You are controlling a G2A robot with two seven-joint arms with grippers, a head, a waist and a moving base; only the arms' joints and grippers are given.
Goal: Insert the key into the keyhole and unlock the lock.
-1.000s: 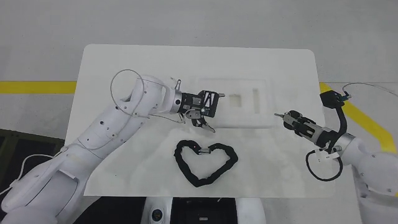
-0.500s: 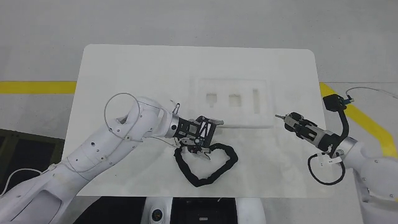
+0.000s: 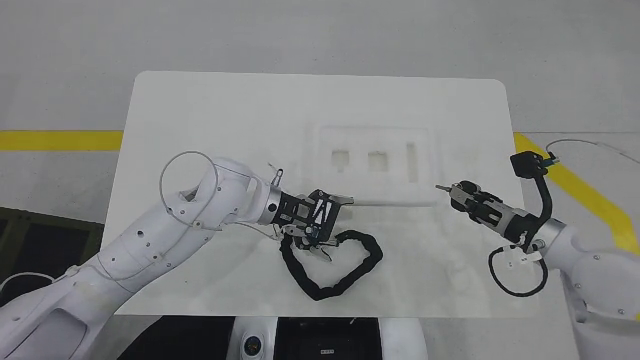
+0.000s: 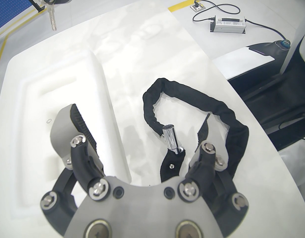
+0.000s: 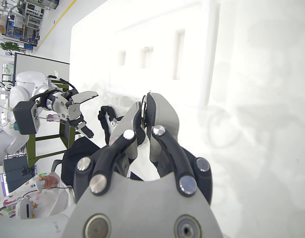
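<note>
left gripper [image 4: 140, 115] spread wide, fingers [image 4: 63, 130] either side of the lock [image 4: 170, 138]; right gripper [image 5: 144, 104] pinches the key [image 4: 52, 17], well apart beside the tray [image 3: 425, 175].

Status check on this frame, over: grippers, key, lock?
Left gripper open, over the lock cylinder. Right gripper shut on key, apart from the chain lock. Foam tray beside the chain lock.

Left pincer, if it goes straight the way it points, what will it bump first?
Probably the shiny lock end of the black chain, lying just ahead of the open left pincer; depth is unclear.
</note>
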